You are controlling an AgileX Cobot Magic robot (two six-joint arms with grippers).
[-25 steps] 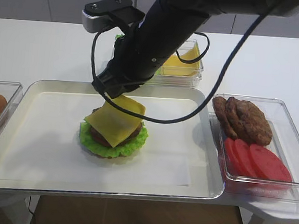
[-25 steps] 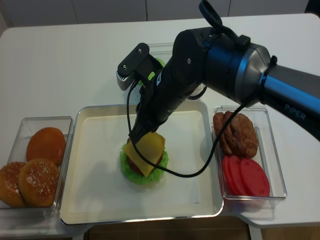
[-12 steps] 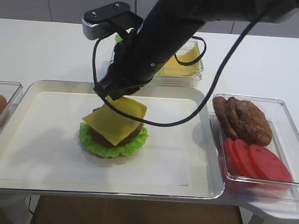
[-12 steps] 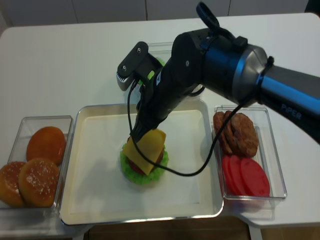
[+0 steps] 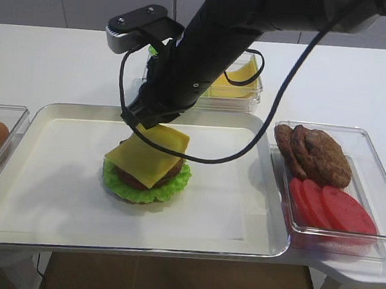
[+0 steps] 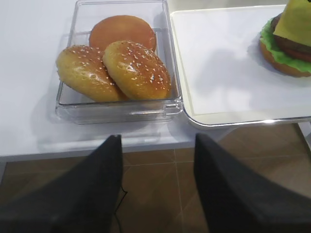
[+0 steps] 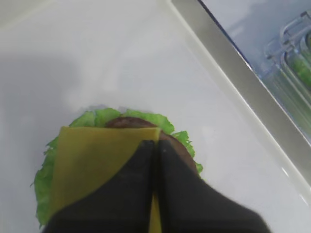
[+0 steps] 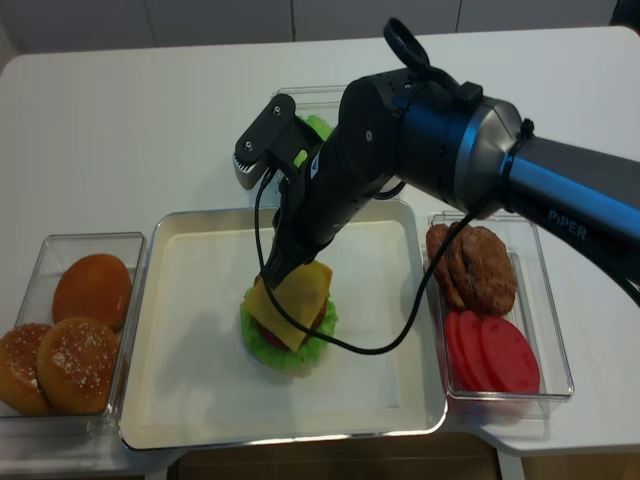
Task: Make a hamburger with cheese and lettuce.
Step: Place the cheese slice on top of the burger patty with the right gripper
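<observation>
The right claw [image 5: 145, 121], pressed together, pinches the far corner of the cheese [image 5: 146, 154], which drapes over the hamburger [image 5: 146, 175] on the tray [image 5: 54, 180] near the desk's front edge, left of centre; the left claw [image 6: 155, 182] hangs spread off the front-left corner.

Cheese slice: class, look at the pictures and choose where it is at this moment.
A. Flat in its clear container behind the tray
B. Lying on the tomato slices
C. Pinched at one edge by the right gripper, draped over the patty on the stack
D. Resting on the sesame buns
C: the right gripper is closed on one edge of the cheese slice, which tilts down onto the patty above the lettuce.
</observation>
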